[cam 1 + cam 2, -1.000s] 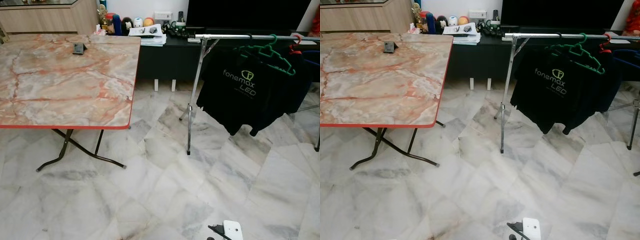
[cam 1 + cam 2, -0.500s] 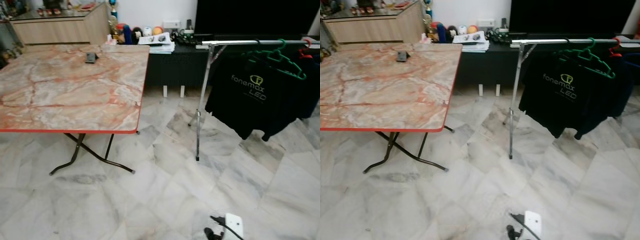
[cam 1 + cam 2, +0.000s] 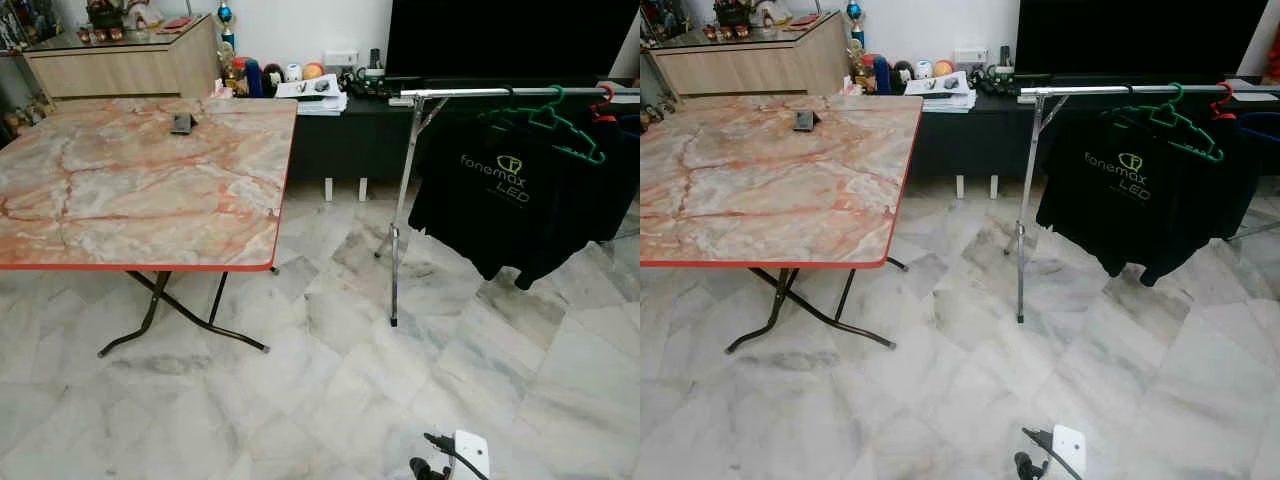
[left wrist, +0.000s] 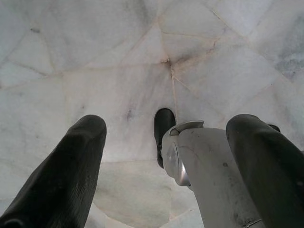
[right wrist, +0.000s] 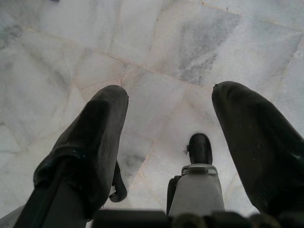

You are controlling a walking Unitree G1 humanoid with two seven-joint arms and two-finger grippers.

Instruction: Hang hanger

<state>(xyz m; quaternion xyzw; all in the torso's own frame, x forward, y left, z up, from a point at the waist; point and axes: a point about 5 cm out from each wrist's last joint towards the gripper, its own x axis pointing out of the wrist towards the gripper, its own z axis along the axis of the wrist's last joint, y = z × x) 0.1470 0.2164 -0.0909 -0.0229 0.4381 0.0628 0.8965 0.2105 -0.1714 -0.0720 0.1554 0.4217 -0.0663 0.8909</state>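
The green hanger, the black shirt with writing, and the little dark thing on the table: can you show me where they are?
green hanger (image 3: 562, 124), left eye view, on its sloping arm.
black shirt (image 3: 500, 215), left eye view, on the front below the writing.
small dark object (image 3: 182, 123), left eye view, on its middle.

The floor is polished marble, pale grey and veined, with a soft sheen. The table has a glossy marble-look top with a red rim, on dark metal legs. The rack is bright chromed metal. A green hanger looks like smooth plastic. The shirt is matt black cloth with a printed logo. The cabinet is pale wood, perhaps glass-topped. The 2 left fingers and 2 right fingers are matt black, slightly scuffed.
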